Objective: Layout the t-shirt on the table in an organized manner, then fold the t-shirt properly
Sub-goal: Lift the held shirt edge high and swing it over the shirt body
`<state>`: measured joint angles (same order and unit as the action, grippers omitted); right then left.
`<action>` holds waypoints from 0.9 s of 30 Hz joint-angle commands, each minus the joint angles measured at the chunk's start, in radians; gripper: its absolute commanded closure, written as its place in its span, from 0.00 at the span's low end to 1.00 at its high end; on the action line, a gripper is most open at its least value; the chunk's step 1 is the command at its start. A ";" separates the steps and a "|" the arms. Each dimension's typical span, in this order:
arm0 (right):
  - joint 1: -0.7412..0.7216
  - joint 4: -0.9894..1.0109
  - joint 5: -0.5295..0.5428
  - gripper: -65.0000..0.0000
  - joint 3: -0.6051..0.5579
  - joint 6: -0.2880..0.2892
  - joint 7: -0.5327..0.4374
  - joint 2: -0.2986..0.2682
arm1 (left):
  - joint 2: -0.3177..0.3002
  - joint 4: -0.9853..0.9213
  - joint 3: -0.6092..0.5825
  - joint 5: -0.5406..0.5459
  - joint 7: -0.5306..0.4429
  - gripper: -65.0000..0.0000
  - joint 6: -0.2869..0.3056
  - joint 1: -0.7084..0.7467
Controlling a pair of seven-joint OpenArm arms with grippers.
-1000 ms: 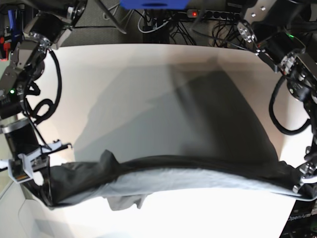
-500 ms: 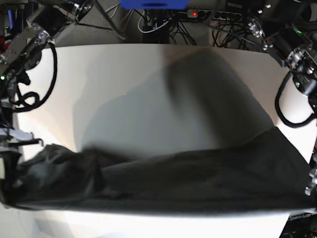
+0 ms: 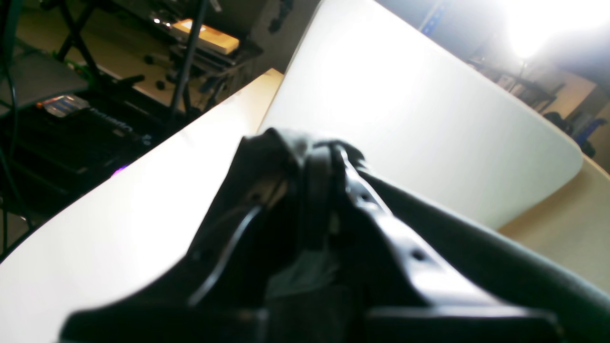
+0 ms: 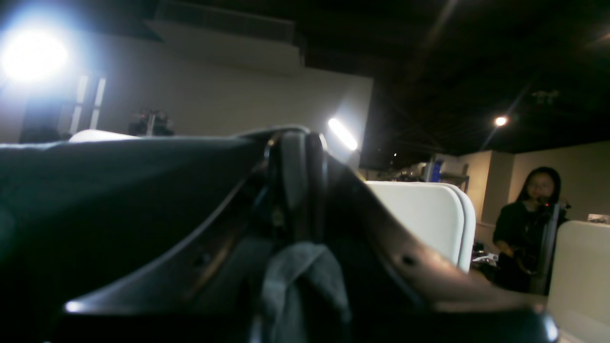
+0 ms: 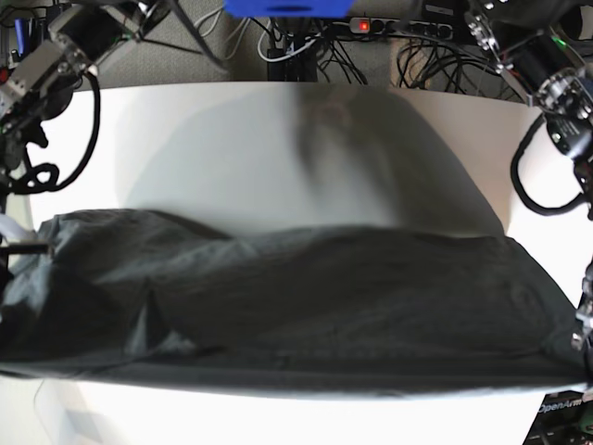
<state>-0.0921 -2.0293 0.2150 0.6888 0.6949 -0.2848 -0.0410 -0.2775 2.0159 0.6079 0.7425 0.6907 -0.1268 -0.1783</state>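
Spreading is the step in hand: the shirt (image 5: 306,297) hangs stretched wide between the two arms over the near half of the white desk (image 5: 232,139), its lower edge taut — a soft, matte charcoal sheet with shallow creases against the smooth, hard top. Each claw is pinched tight on cloth, the left claw (image 3: 324,157) on one end, the right claw (image 4: 300,143) on the other. Next, I judge, both must lower together and draw the fabric flat — evenly, or it bunches.
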 commanded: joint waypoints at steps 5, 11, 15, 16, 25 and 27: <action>-0.027 -0.017 0.019 1.00 0.001 -0.019 -0.038 0.008 | -0.009 0.016 0.008 0.004 -0.033 1.00 0.000 -0.016; -0.077 -0.012 0.019 1.00 0.001 -0.065 -0.040 -0.029 | -0.007 0.016 0.010 0.004 -0.047 1.00 0.000 -0.014; -0.119 -0.012 0.019 1.00 -0.001 -0.065 -0.040 -0.040 | 0.004 0.016 0.004 0.004 -0.164 1.00 -0.004 0.062; -0.127 -0.014 0.019 1.00 -0.002 -0.065 -0.040 -0.040 | 0.007 0.015 0.004 0.004 -0.184 1.00 -0.004 0.072; -0.140 -0.017 0.019 1.00 -0.008 -0.065 -0.040 -0.075 | 0.008 0.015 0.002 0.004 -0.236 1.00 -0.006 0.110; -0.140 -0.017 0.019 1.00 -0.031 -0.065 -0.040 -0.078 | 0.010 0.015 0.002 0.004 -0.237 1.00 -0.006 0.124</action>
<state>-0.2127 -2.0304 0.2146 0.6556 0.6559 -0.3000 -0.1051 -0.2543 2.0178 0.6041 0.7528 0.4877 -0.1272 -0.0441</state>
